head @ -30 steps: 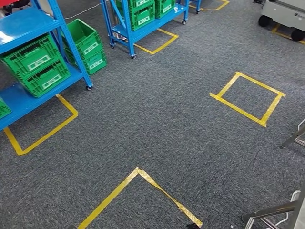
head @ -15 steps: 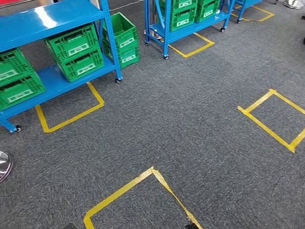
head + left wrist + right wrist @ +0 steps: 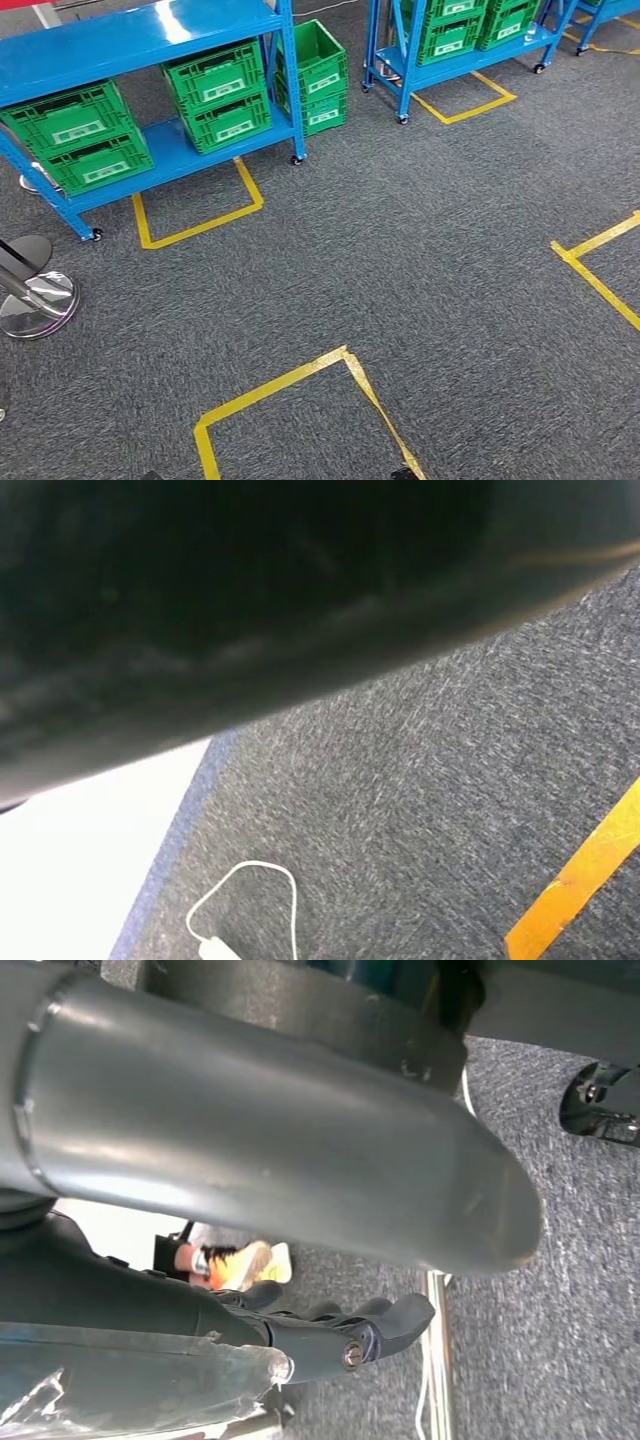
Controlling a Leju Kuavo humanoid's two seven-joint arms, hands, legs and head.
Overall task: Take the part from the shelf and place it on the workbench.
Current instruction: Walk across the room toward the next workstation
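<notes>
Fingers (image 3: pixel 377 1325) of right hand (image 3: pixel 317 1335) loosely extended; carpet (image 3: pixel 423 230) open before shelf (image 3: pixel 143 40).

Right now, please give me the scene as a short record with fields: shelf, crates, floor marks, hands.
shelf: blue shelf ahead, to the left
crates: green crates on its lower level; one more on the floor beside it
floor marks: yellow tape square on grey carpet just ahead
right hand: right hand hangs over the carpet, holding nothing
workbench: cannot tell
</notes>
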